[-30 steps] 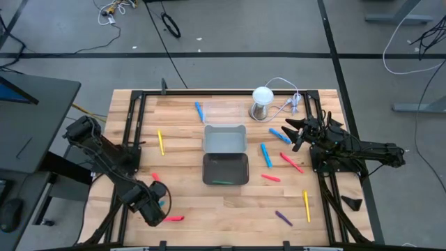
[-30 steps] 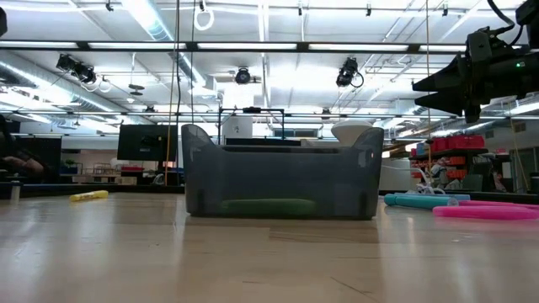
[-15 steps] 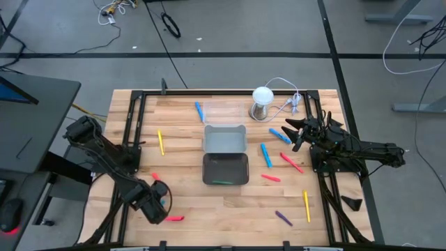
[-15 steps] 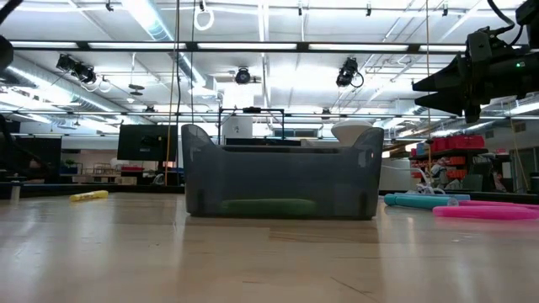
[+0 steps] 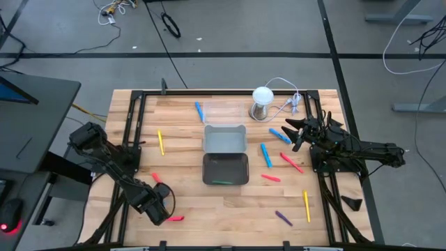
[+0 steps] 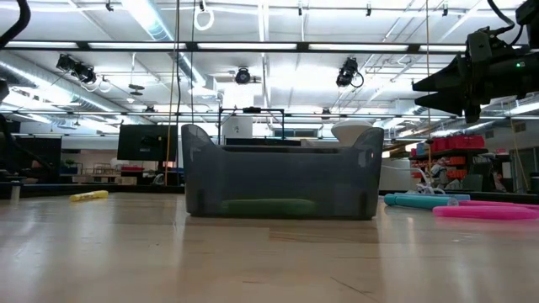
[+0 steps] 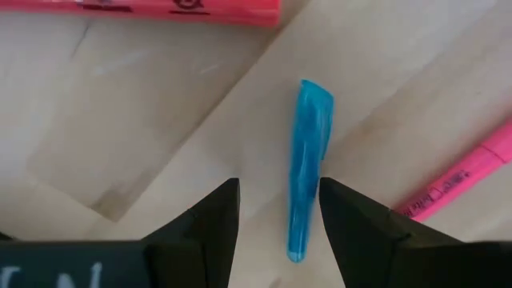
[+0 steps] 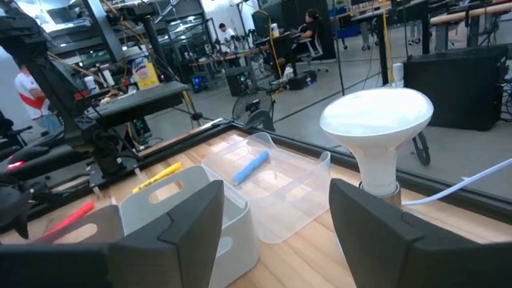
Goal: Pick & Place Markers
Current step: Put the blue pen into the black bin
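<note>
Markers lie scattered flat on the wooden table: yellow [image 5: 161, 142], blue [image 5: 265, 155], red [image 5: 291, 162], purple [image 5: 283, 217]. A green one [image 5: 223, 183] lies in the dark tray [image 5: 243, 167]. My left gripper [image 5: 159, 203] is open and points down over a blue marker [image 7: 309, 164] near the table's near-left corner. That marker's end lies between the fingers [image 7: 210, 218], close to one of them, apart from both. Pink markers [image 7: 160, 8] lie beside it. My right gripper [image 5: 289, 132] is open and hovers above a blue marker [image 5: 280, 134] at the right side.
A grey tray [image 5: 224, 139] adjoins the dark tray at the table's middle. A clear tray [image 8: 276, 188] with a blue marker [image 8: 250, 166] beside it stands behind them. A white-domed metal cylinder [image 5: 262, 103] with a cable stands at the far side. A black frame [image 5: 132, 139] borders the table. People sit in the room beyond.
My left arm has shifted a little toward the table's right, so that its gripper now stands over the blue marker that showed beside it before. The right arm and the markers have kept still.
</note>
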Controlling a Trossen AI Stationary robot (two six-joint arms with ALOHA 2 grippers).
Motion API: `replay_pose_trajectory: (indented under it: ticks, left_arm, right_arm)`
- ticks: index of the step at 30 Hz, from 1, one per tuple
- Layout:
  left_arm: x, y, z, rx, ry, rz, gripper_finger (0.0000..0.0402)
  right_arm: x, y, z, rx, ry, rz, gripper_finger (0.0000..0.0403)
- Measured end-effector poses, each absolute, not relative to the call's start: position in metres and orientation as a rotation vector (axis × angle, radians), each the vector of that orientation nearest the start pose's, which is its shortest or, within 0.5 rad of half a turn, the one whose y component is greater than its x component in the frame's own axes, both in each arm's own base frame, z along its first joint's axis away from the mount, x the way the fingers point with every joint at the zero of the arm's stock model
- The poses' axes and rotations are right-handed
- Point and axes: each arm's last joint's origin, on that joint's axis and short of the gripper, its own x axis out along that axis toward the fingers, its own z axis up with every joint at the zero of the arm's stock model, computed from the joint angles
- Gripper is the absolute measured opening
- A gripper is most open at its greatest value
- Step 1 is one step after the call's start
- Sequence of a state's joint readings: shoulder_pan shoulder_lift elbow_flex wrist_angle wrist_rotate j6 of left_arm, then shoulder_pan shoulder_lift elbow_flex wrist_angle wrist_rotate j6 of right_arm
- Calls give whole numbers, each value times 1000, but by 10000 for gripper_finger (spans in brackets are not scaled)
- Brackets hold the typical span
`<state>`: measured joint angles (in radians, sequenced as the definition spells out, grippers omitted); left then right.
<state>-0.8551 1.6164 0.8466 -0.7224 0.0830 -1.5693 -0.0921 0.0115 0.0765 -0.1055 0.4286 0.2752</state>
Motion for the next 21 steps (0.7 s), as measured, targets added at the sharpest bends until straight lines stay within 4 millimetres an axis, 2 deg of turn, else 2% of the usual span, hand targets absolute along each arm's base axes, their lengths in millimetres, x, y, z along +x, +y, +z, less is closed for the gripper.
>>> replay_pose_trajectory:
  ticks: [11,21]
  left_arm:
    - [169,-198,138,-623,1556,479,173]
    - [170,-198,138,-628,1550,472,86]
  right_arm:
    - [89,-20,179,262,-32,-523,231]
    - [89,-20,179,262,-32,-523,231]
